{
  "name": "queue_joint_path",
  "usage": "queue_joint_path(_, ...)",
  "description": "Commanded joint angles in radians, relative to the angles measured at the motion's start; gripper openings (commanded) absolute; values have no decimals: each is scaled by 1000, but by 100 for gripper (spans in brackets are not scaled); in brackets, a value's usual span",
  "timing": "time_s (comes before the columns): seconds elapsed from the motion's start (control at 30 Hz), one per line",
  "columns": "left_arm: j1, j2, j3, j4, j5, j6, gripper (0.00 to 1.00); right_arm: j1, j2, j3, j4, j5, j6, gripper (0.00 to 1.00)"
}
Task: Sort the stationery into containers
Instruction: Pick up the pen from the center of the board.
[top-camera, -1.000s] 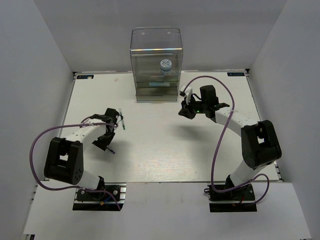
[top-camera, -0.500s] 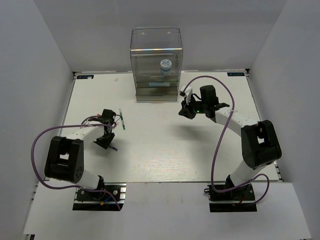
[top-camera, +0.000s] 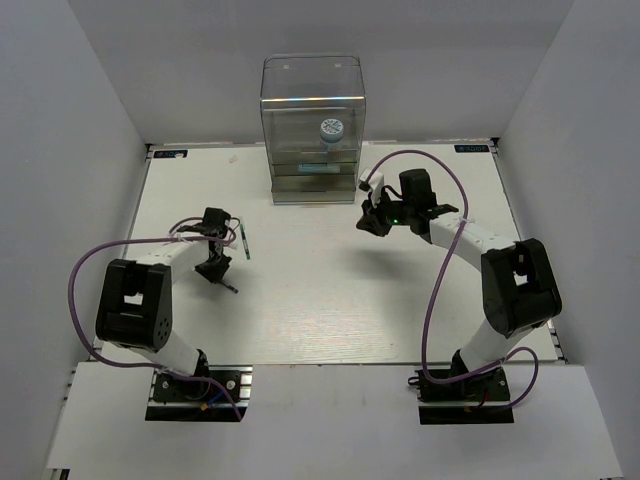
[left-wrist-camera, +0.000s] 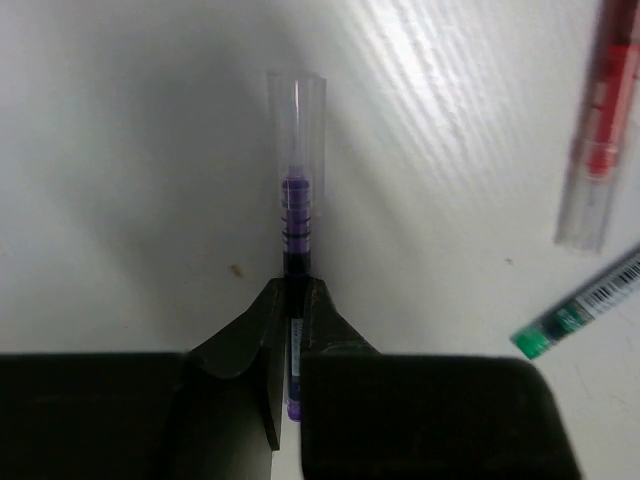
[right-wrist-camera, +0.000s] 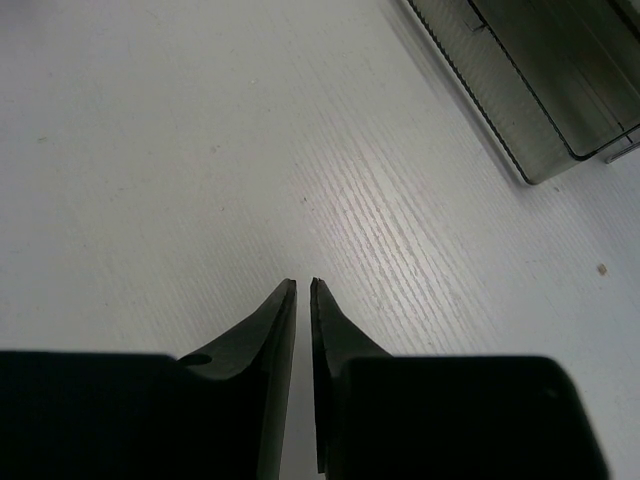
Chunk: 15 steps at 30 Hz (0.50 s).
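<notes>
Purple pen (left-wrist-camera: 297, 215) with a clear cap lay flat on the tabletop (left-wrist-camera: 120, 150) at the left, well apart from the cabinet (top-camera: 313, 80), so it was probably next to be sorted. Left end effector (left-wrist-camera: 290, 300) was pinched closed around its middle, cap pointing away. With the grip near the middle, I'd expect little droop on lift. Red pen (left-wrist-camera: 600, 130) and green pen (left-wrist-camera: 580, 315) lay loose nearby, untouched. Blue-and-white roll (top-camera: 331, 130) sat inside the cabinet. Right end effector (right-wrist-camera: 302, 285) hovered over bare tabletop near the drawers (right-wrist-camera: 540, 90), jaws all but closed, holding nothing. Likely parked for drawer work.
</notes>
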Motion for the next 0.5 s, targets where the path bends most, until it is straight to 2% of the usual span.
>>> queue_joint_path(0.0,-25,59,-32,116,226,72,0,5,3,24,4,-17,0,18)
queue_joint_path(0.17,-25,-95,19,245,330,220,0,7,3,27,-25,-17,-6,20)
queue_joint_path(0.27,-25,-175,1,436,468,320,0,5,4,29,-25,-21,-5,20)
queue_joint_path(0.3,-25,-207,-10,487,560,392,0,7,7,29,-23,-21,-6,20)
queue_joint_path(0.37,-25,-216,-19,644,670,495,0,4,4,29,-23,-20,-5,20)
queue_joint_path(0.4,-25,-216,-19,691,789,544,0,7,6,30,-23,-23,-5,20)
queue_joint_path(0.47,-25,-204,-6,781,856,650,0,7,3,30,-22,-24,-6,21)
